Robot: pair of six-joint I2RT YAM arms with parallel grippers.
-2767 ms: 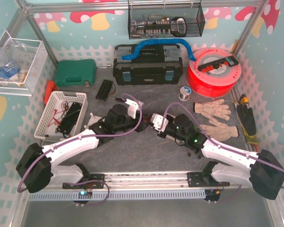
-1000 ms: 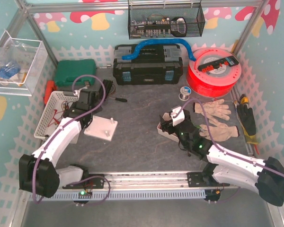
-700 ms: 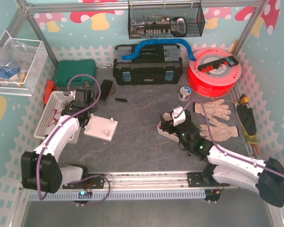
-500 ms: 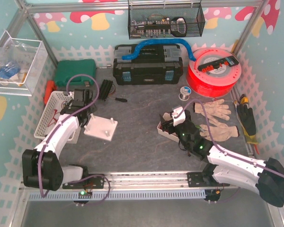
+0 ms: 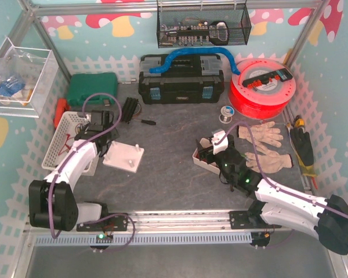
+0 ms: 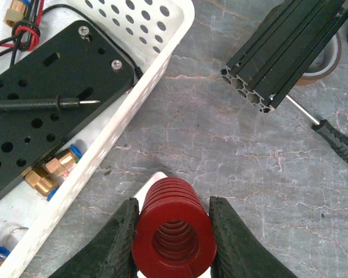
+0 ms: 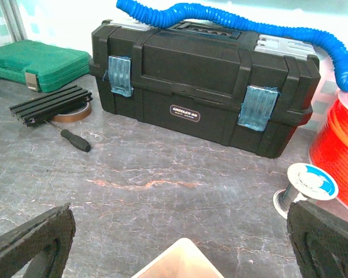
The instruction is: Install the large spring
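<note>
Left gripper [image 6: 174, 204] clamping the large red spring [image 6: 174, 240] near the bench's left edge.
The spring is sitting pinched between both fingers [image 6: 120, 243], its open end facing the wrist camera, just beside the white basket [image 6: 165, 49]. A black extrusion [image 6: 290, 46] and a screwdriver [image 6: 336, 143] are lying farther toward the far edge. The white pegged plate [image 5: 124, 155] is resting nearby. The right gripper [image 7: 177, 246] is gaping wide, gripping nothing, and pointing at the black toolbox [image 7: 203, 87] along the far edge.
</note>
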